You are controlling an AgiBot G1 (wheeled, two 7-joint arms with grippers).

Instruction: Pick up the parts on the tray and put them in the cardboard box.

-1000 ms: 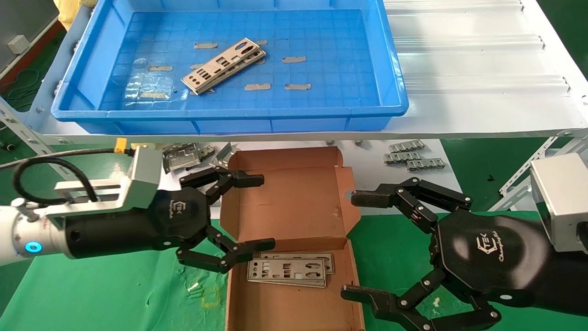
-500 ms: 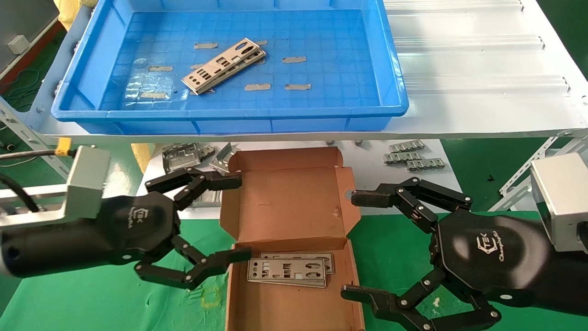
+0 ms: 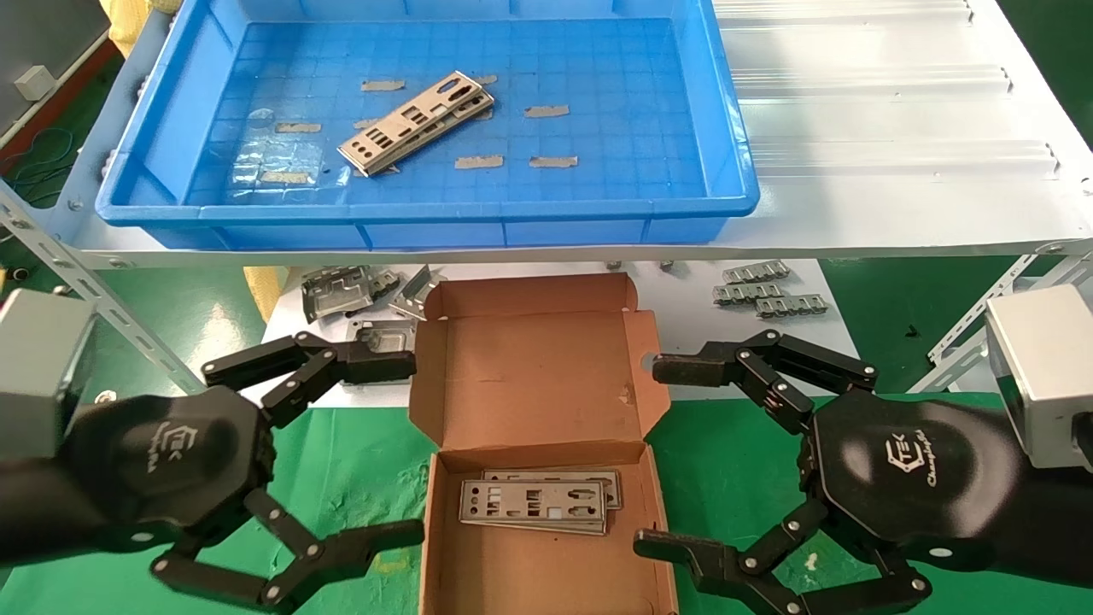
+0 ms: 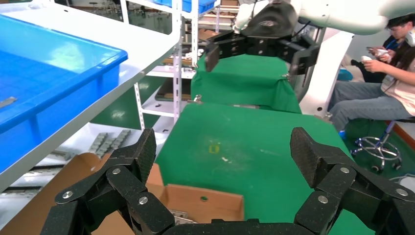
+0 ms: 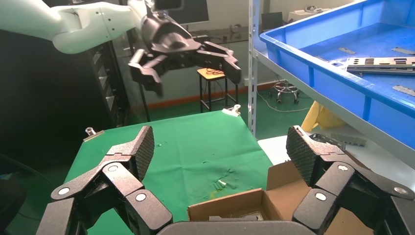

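The left gripper hangs wide open and empty just left of the cardboard box, where 2 parts lie flat. Right gripper gapes beside the box. More parts rest up in the tray

You had thin punched silver-grey metal plates lying diagonally, near the bright-blue plastic tray's middle; more plates lay flat inside the open brown cardboard box.
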